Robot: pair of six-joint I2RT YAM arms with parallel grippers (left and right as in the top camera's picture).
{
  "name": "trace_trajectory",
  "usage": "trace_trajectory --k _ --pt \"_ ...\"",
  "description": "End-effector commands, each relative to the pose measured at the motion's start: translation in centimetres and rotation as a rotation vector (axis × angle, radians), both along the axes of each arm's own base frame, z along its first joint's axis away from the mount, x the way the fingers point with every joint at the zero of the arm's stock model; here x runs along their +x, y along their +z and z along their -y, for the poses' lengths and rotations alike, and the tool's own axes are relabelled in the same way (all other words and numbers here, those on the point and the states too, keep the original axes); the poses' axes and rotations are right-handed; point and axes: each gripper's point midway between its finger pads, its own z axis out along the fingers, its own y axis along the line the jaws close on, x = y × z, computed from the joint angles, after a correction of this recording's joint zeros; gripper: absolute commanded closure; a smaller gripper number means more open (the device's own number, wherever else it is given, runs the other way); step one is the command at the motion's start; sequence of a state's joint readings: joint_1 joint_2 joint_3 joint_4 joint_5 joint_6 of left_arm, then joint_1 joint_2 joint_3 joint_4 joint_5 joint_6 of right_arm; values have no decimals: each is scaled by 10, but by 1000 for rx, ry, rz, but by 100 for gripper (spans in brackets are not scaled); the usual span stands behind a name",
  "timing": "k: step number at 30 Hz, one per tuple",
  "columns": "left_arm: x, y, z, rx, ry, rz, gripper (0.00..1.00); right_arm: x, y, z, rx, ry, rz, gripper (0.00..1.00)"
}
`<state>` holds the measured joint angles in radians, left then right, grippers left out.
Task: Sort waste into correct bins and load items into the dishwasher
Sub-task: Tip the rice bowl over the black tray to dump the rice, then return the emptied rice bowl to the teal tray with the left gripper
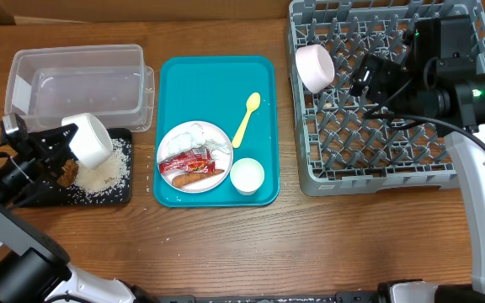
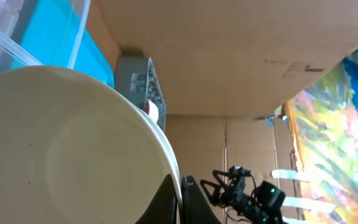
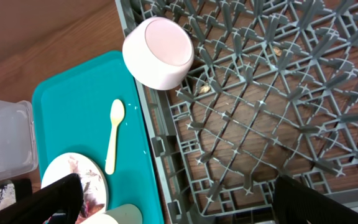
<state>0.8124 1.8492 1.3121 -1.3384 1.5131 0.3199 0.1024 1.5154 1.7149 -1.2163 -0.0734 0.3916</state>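
**White bowl (image 1: 89,139) tipped over black tray (image 1: 99,200) by left tool (image 1: 64,141); right tool (image 1: 365,80) held wide over rack (image 1: 377,160)**

At 9 o'clock on the worktop (image 1: 226,252), the white bowl is gripped by its rim and held tilted, with the left tool pinched narrow on it. Rice (image 1: 108,172) is heaped in the black tray beneath, with a brown lump (image 1: 70,172) at its 9 o'clock side. A clear tub (image 1: 23,63) is set just at 12 o'clock of that tray. At centre, a teal tray (image 1: 209,80) carries a plate (image 1: 217,178) on which a napkin (image 1: 205,139), a red wrapper (image 1: 185,160) and a sausage (image 1: 190,178) are piled. A spoon (image 1: 247,118) is laid at the plate's 1 o'clock and a cup (image 1: 247,175) is placed just beside its 4 o'clock. At 3 o'clock, a pink bowl (image 1: 315,67) is seen lying on its side at the rack's 10 o'clock edge. The right tool is spread wide above the rack, and nothing is held in it.
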Motion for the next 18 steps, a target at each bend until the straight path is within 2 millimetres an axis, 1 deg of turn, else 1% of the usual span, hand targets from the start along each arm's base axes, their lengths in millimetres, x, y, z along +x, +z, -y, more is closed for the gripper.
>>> trace_trajectory --k 1,4,5,7,8,10,11,12,13,14,15,18 --pt "8 15 27 110 -94 74 96 4 9 1 -3 -1 37 0" --pt "22 28 57 175 -203 116 96 4 9 1 -4 -1 38 0" --pt "28 37 72 191 -249 142 96 4 9 1 -4 0 37 0" --pt "39 53 105 255 -350 211 96 4 9 1 -4 0 37 0" --pt "51 58 134 364 -439 210 96 4 9 1 -4 -1 37 0" --pt "70 48 154 536 -462 100 96 3 9 1 -5 -1 33 0" --pt "78 44 159 613 -454 66 96 3 8 1 -5 -1 32 0" --pt "90 38 165 745 -429 29 96 2 8 2 -5 -1 30 0" --pt "98 36 170 833 -411 22 96 2 8 1 -5 -1 29 0" --pt "109 32 177 959 -385 28 96 2 8 1 -5 -1 29 0" --pt "116 29 186 1048 -372 43 96 2 8 1 -5 -1 28 0" --pt "131 18 211 1305 -328 63 96 3 7 1 -5 -1 26 0"
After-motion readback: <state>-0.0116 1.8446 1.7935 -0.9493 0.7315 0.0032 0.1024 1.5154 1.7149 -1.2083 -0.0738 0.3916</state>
